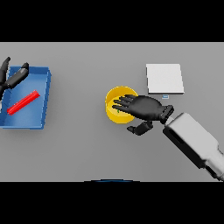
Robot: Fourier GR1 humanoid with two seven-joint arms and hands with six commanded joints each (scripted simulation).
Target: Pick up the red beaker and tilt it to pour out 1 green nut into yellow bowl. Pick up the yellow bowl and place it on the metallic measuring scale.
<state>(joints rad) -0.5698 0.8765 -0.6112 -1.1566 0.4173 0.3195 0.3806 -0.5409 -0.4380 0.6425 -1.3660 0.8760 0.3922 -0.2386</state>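
Right hand (146, 107) over the yellow bowl (114, 105) at the table's (87, 148) middle.
Its fingers lie straight across the rim, thumb below, seemingly not gripping. Red beaker (23, 102) lies in the blue tray (45, 94) by the left edge, left hand (12, 77) relaxed above its far corner; scale (164, 78) far right.

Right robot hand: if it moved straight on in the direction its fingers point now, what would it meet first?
The right robot hand points toward the view's left, fingers already over the yellow bowl. Likely it meets the bowl's far rim first; if it passes above, the blue tray lies beyond. Height is unclear.
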